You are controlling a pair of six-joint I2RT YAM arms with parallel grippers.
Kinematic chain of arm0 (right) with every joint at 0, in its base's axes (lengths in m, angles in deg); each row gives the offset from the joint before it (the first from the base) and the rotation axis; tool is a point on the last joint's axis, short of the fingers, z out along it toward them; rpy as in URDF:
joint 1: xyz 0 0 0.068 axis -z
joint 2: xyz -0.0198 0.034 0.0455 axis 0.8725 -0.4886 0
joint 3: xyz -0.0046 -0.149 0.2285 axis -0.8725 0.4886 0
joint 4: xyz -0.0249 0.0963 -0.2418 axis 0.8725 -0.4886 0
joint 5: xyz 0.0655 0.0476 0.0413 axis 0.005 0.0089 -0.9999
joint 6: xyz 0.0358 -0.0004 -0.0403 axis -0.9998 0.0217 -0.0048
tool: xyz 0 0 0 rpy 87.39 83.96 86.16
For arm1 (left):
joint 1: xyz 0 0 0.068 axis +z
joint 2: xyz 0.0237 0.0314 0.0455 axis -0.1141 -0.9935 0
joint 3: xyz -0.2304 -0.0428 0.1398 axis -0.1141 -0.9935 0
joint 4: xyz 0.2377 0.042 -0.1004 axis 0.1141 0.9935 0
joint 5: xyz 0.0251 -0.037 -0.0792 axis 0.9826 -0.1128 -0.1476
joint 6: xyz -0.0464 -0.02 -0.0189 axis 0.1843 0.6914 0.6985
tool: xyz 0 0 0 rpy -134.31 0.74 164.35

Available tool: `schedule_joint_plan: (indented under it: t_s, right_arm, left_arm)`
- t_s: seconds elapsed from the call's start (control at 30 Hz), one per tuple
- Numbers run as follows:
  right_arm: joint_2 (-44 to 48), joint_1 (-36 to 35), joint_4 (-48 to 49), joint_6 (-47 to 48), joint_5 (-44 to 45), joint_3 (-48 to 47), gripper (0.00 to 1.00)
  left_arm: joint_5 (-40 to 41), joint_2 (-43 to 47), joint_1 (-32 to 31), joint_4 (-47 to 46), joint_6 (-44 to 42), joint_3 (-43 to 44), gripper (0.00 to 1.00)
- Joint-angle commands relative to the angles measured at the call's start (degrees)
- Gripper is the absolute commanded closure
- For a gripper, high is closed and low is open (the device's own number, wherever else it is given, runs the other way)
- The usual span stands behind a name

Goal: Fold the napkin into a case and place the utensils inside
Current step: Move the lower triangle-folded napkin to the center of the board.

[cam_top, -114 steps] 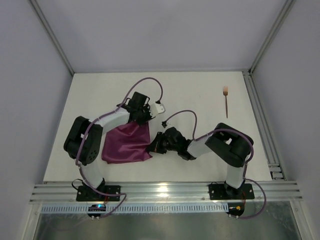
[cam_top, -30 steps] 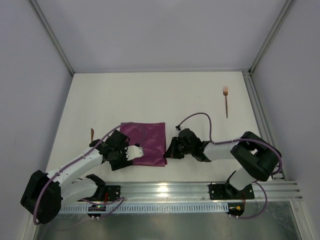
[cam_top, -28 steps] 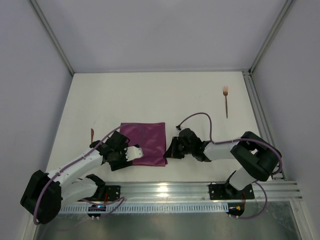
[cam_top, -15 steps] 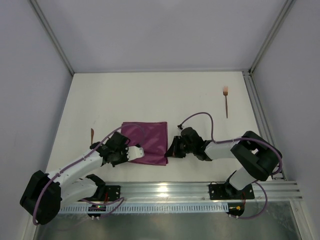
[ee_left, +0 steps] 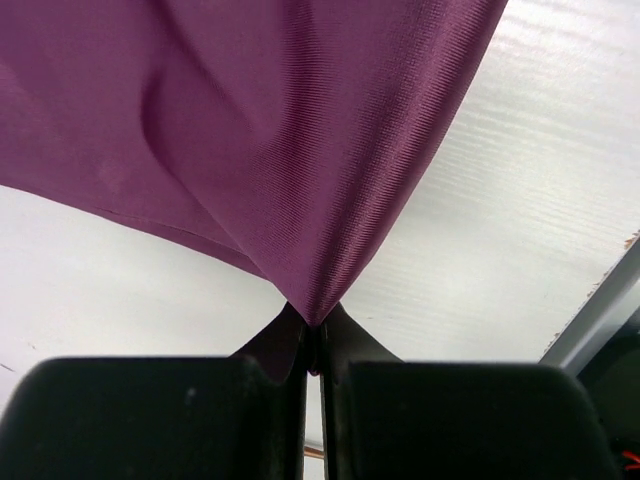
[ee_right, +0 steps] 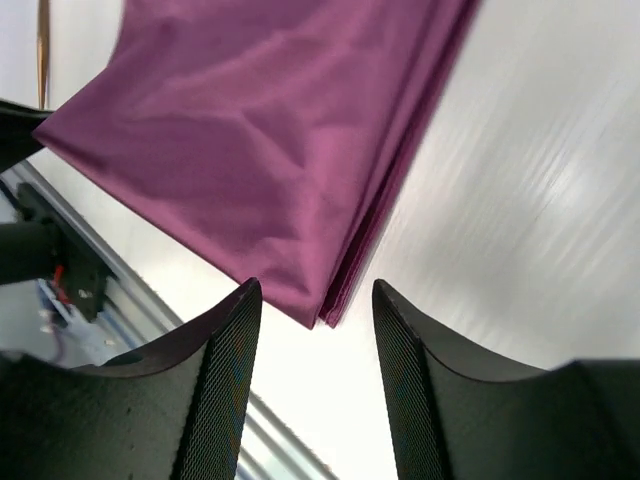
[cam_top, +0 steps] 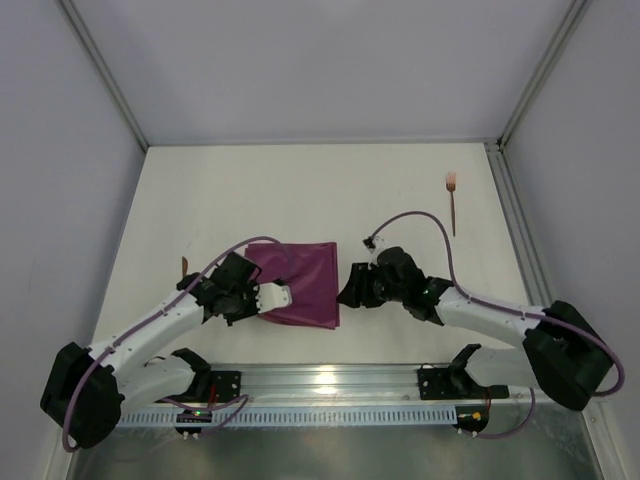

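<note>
White table (cam_top: 300,190), left end effector (ee_left: 312,342) pinching napkin (cam_top: 312,285) corner, right end effector (ee_right: 317,288) spread, seemingly just clear.

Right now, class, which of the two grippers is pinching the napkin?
The left gripper: its jaws are shut on a corner of the napkin, while the right gripper stands open.

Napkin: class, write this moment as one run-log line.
left gripper: shut on napkin corner | right gripper: open, at napkin's right edge | fork: far right, untouched

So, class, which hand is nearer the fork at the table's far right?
Right. The right hand is left of the fork, beside the napkin; the left hand is farther left, gripping the napkin.
</note>
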Motion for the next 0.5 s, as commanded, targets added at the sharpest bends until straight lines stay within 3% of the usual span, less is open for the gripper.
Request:
schedule_joint_plan:
  t_s: [0.0, 0.1, 0.13, 0.23, 0.3, 0.47]
  right_arm:
    - [9.4, -1.6, -5.7, 19.1, 6.9, -4.5, 0.47]
    - [14.5, -10.1, 0.9, 32.4, 12.5, -3.5, 0.45]
    - [14.9, -12.8, 2.7, 42.8, 14.6, -2.1, 0.44]
    - [12.9, -22.0, 9.2, 59.7, 18.2, 1.3, 0.40]
    - [8.7, -27.7, 14.3, 65.0, 22.6, 3.0, 0.39]
    - [-1.6, -31.5, 23.1, 69.7, 30.3, 3.0, 0.35]
  left_arm:
    - [-4.3, -1.0, -0.2, 5.1, -1.1, 4.7, 1.00]
    - [-4.8, -2.2, -0.2, 6.3, -1.2, 6.0, 1.00]
    - [-4.5, -2.4, -0.2, 6.8, -1.5, 6.1, 1.00]
    - [-4.1, -2.9, -0.2, 7.0, -1.7, 6.4, 1.00]
    - [-4.2, -3.5, -0.2, 7.8, -1.9, 6.8, 1.00]
    - [-4.4, -4.7, -0.2, 9.9, -3.2, 7.7, 1.00]
